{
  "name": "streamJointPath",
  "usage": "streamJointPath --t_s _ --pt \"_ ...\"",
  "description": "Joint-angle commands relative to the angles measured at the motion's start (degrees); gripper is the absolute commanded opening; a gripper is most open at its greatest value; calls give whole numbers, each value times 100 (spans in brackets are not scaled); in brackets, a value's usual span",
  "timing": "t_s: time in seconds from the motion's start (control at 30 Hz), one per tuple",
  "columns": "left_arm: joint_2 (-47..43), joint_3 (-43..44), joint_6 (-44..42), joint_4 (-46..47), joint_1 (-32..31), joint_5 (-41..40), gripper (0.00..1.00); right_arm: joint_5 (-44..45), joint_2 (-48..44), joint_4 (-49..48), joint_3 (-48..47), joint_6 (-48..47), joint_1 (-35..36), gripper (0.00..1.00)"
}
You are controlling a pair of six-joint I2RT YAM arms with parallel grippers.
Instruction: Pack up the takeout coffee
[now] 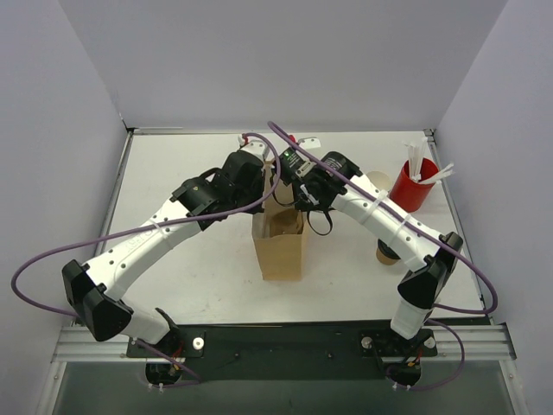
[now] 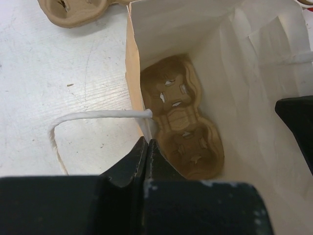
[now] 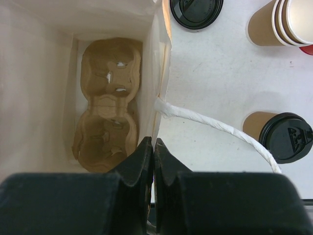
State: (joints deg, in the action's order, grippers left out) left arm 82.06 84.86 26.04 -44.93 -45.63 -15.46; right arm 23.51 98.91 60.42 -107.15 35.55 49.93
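Observation:
The takeout coffee (image 3: 282,137), a tan kraft cup with its black lid on, stands on the table to the right of the paper bag (image 1: 282,252); in the top view the coffee (image 1: 385,254) is partly hidden behind my right arm. My left gripper (image 2: 147,145) is shut on the rim of the bag's left wall (image 2: 133,73). My right gripper (image 3: 153,145) is shut on the rim of the bag's right wall (image 3: 157,73). The bag stands upright and open between them. A brown two-cup cardboard carrier (image 3: 107,103) lies flat on its floor with both wells empty.
A loose black lid (image 3: 195,11) and a stack of pale lidless cups (image 3: 281,22) stand beyond the bag on the right. A red cup with white sticks (image 1: 413,184) is at the far right. Another cardboard carrier (image 2: 78,12) lies left of the bag. White twisted handles (image 3: 215,125) hang outward.

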Motion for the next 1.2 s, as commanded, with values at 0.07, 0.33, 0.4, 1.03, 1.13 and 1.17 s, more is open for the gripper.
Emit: streamJointPath --t_s 0.07,0.33,0.4,1.03,1.13,1.17 --pt "-23 566 -47 -367 -43 254 0 84 -162 294 -489 -48 130 0" --pt "379 -66 59 -16 203 650 0 -320 188 -162 414 -118 -299 0" --pt "398 -49 68 10 203 562 0 -303 181 -145 327 -136 -274 0" --pt "547 65 147 -148 476 870 0 -857 470 -365 248 -232 -458 4" --pt "487 354 112 -340 476 852 0 -865 323 -303 20 -259 -458 5" --pt "460 460 103 -420 476 826 0 -874 269 -251 -51 -259 -441 5"
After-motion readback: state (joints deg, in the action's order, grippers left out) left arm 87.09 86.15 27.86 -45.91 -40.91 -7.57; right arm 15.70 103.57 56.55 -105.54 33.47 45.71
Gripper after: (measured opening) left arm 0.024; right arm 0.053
